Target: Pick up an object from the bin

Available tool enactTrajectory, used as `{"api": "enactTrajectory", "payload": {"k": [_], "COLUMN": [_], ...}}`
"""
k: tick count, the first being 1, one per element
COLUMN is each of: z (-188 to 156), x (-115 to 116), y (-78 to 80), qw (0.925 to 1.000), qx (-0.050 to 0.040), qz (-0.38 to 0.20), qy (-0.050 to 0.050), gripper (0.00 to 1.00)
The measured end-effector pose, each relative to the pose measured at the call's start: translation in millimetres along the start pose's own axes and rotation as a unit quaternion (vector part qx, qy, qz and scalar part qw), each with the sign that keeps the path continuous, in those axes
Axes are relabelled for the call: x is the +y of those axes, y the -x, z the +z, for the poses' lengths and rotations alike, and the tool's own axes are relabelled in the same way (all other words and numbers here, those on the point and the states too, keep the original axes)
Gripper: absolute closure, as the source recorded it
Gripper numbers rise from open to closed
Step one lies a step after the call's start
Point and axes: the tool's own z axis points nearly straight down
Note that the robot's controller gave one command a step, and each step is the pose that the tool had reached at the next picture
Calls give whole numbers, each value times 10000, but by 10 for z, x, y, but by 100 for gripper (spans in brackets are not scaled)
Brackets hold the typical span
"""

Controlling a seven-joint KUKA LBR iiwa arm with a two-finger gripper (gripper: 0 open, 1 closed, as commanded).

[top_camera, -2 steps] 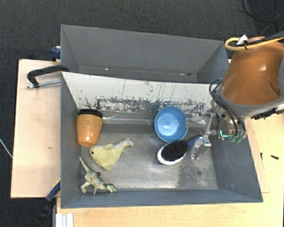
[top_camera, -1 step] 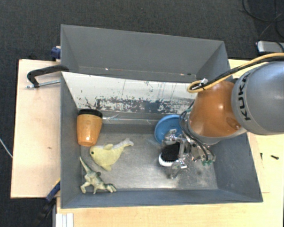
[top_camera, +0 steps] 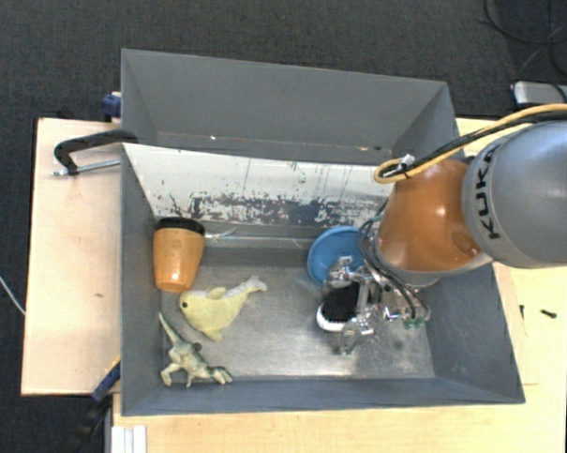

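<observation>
Silver metal marks the gripper (top_camera: pixel 358 320), which is set low over the bin floor, right of the frame's centre. How wide its jaws stand cannot be told: the orange cover (top_camera: pixel 424 222) on the wrist and the gripper's own hardware hide the gap.

A small black-and-white object (top_camera: pixel 334 308) lies against the gripper's left side in the picture. It touches the gripper or sits just beside it. Whether the object is clamped cannot be told.

A blue round dish (top_camera: pixel 331 251) leans near the back wall, just above the gripper in the frame.

The remaining items lie well apart, in the left half of the bin (top_camera: pixel 279 108):
- an orange cup (top_camera: pixel 177 256) with a dark rim, at the left;
- a yellow soft toy (top_camera: pixel 219 307), below and right of the cup;
- a green dinosaur figure (top_camera: pixel 191 360), at the lower left corner.

Task status, as a judgement: the approach looks complete, since the gripper is down at object level. A secure hold is not confirmed. The lift out of the bin is not yet done, as nothing hangs clear of the floor.

Readable writing: the letters "KU" on the grey arm (top_camera: pixel 524 199) at the right of the frame; the rest of the word curves out of sight. No other labels can be read.
</observation>
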Motion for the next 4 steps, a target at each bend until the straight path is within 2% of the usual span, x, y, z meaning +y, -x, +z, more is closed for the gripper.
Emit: {"api": "enactTrajectory", "payload": {"k": [3,4], "z": [-26,-36], "x": [0,1], "y": [32,39], "qw": [10000,10000], "qx": [6,-3], "qz": [19,18], "qy": [0,-1], "gripper": [0,100]}}
